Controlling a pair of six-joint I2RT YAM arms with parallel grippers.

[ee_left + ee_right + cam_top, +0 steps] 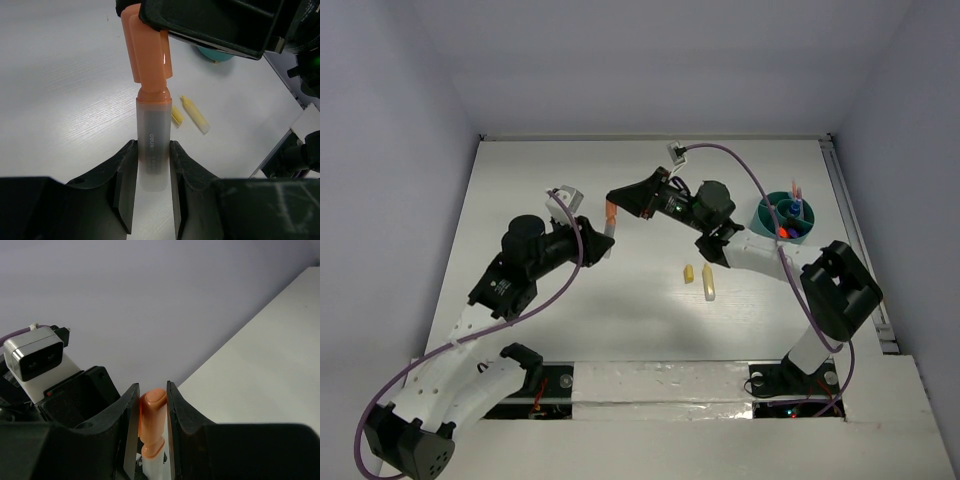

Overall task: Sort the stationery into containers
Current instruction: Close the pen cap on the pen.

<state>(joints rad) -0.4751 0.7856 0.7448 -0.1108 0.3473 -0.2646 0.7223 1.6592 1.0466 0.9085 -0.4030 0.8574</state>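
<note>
Together, left gripper (151, 146), right gripper (152, 390), pinching orange highlighter (152, 120) ends.

A white, faintly grained bench (550, 170) fills the frame's middle, enclosed at left, right and top by plain pale lavender-grey walls (660, 60) under soft, even light.

Print on the orange highlighter (154, 150) is partly legible.

Orange highlighter (151, 125) has a frosted barrel; markers (195, 115) are yellow, organiser (766, 217) teal.
</note>
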